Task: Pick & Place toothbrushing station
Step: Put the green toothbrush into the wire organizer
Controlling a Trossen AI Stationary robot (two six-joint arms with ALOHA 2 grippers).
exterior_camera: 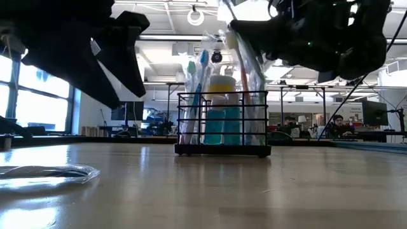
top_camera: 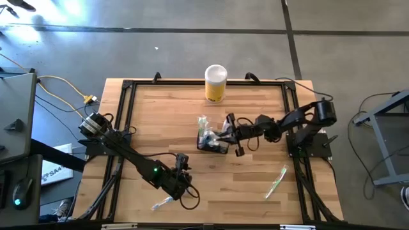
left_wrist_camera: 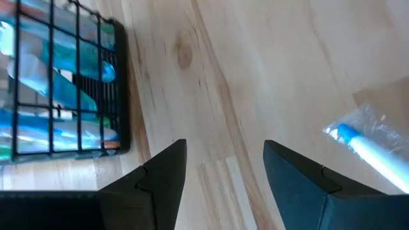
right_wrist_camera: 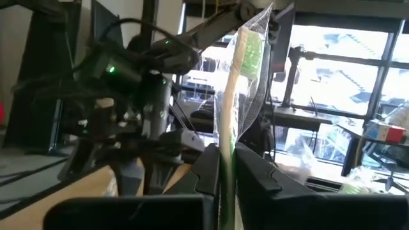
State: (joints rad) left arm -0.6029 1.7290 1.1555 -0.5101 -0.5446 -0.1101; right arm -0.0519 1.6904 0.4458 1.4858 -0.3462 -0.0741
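The black wire caddy [top_camera: 211, 144] stands on the wooden table near its middle and holds several wrapped toothbrushes and a blue tube; it also shows in the low view [exterior_camera: 222, 124] and the left wrist view [left_wrist_camera: 70, 83]. My right gripper [top_camera: 225, 135] is over the caddy's right side, shut on a clear-wrapped green toothbrush [right_wrist_camera: 246, 57]. My left gripper [top_camera: 185, 184] is open and empty above the table's near part, right of a wrapped blue toothbrush [top_camera: 162, 204] that lies flat on the table and also shows in the left wrist view [left_wrist_camera: 367, 142]. My right gripper pinches the wrapped green toothbrush between its two fingers, on the handle [right_wrist_camera: 226, 163] below the head. The fingers come about level from the table's right and lie across the brush. The brush stands nearly upright, head up; its lower part [exterior_camera: 249, 95] reaches down into the caddy.
A yellow cylinder with a white lid [top_camera: 216, 83] stands at the table's far edge. Another wrapped toothbrush [top_camera: 276, 182] lies on the table at the near right. Black frame rails [top_camera: 128, 102] run along the table's sides.
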